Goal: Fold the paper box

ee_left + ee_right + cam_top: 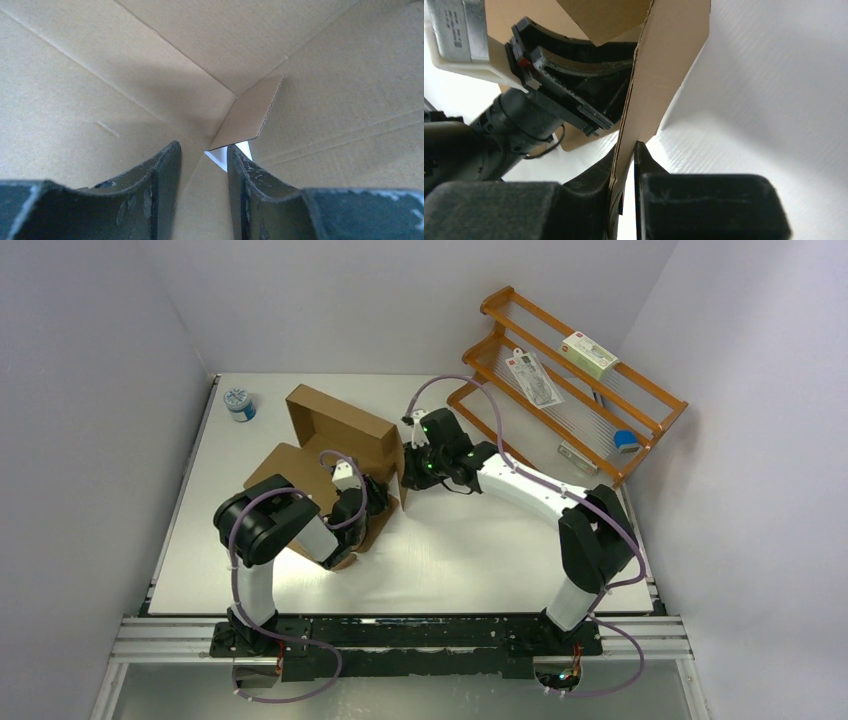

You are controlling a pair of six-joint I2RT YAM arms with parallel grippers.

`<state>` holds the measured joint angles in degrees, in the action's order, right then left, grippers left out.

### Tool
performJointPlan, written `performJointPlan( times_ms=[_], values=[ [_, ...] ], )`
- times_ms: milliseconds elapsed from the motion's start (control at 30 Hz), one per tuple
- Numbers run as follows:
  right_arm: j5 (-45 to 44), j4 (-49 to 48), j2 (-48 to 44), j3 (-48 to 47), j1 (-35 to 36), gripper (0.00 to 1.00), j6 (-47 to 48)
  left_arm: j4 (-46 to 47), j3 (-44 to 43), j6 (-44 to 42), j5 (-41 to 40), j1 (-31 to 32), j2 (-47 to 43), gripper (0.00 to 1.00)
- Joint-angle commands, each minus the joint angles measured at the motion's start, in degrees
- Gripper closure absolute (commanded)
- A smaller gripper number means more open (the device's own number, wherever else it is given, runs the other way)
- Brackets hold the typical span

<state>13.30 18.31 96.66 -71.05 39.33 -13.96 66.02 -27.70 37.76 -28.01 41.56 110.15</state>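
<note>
The paper box (335, 430) is brown cardboard, half raised at the middle of the table, its back wall upright and a flat panel lying toward the left arm. My left gripper (368, 498) reaches inside it. In the left wrist view, the left gripper (204, 156) has its jaws apart, facing an inner corner of the paper box (125, 90) where a small tab (250, 112) juts out. My right gripper (410, 475) sits at the box's right side. In the right wrist view, the right gripper (626, 150) is shut on a thin upright side flap (664, 65).
An orange wooden rack (570, 380) lies at the back right, holding a white carton with a red label (588, 353) and a flat packet (535, 377). A small white and blue tub (240, 403) stands at the back left. Grey walls enclose the table.
</note>
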Motion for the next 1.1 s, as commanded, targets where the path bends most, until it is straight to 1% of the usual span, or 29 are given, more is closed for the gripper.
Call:
performJointPlan(
  times_ms=[0, 167, 267, 467, 600, 700, 767, 900, 967, 1067],
  values=[
    [-0.3, -5.1, 0.7, -0.7, 2.0, 0.87, -6.5, -1.0, 0.4, 2.6, 4.5, 0.0, 1.9, 0.56],
    [-0.7, -8.3, 0.8, -0.7, 2.4, 0.87, -10.1, 0.1, 0.9, 2.6, 4.7, 1.1, 1.0, 0.56],
    [-2.1, -9.4, 1.0, -1.0, 2.5, 0.87, -11.4, -0.4, 1.6, 1.8, 3.9, 1.1, -1.4, 0.53],
    [-5.8, -9.4, 2.9, -0.3, 2.5, 0.87, -10.9, -6.7, 3.7, -0.6, 2.0, 1.1, -9.2, 0.47],
    [-6.8, -9.8, 4.1, 0.1, 2.5, 0.87, -11.0, -7.5, 5.9, -0.9, 3.4, 0.4, -11.0, 0.47],
    [-7.7, -8.9, 4.0, -0.2, 2.5, 0.87, -9.8, -8.5, 7.9, -2.2, 3.9, 0.1, -15.0, 0.47],
    [-8.6, -8.4, 3.4, -0.3, 2.4, 0.87, -8.7, -14.1, 7.5, -3.9, 2.0, 0.1, -19.9, 0.46],
    [-8.7, -7.9, 3.2, -0.9, 2.5, 0.87, -7.0, -26.1, 6.1, -6.7, -4.9, -1.1, -28.0, 0.44],
    [-8.0, -7.6, 3.6, -1.3, 2.5, 0.87, -6.5, -29.5, 5.9, -7.7, -5.9, -3.6, -30.0, 0.44],
    [-7.3, -7.7, 3.9, -1.2, 2.4, 0.88, -6.4, -32.8, 4.5, -8.0, -3.3, -8.9, -28.8, 0.44]
  ],
)
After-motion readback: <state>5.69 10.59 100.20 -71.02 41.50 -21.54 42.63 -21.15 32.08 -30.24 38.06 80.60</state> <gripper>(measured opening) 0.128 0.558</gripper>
